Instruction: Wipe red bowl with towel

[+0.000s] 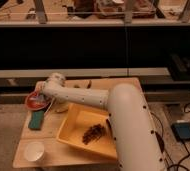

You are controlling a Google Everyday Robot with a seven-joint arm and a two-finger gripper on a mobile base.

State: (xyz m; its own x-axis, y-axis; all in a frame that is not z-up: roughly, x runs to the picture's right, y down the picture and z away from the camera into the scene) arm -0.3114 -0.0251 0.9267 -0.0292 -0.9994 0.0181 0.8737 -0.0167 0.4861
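The red bowl (34, 103) sits at the left edge of the wooden table (53, 145). A pale patch inside it may be the towel (38, 98), but I cannot make it out for certain. My gripper (41, 95) reaches down into the bowl from the right, at the end of the white arm (88, 97) that stretches across the table. The gripper hides much of the bowl's inside.
A teal sponge (36, 120) lies just in front of the bowl. A white cup (34, 150) stands at the front left corner. A yellow tray (73, 131) holding a brown clump (93, 134) fills the table's middle. A dark shelf runs behind.
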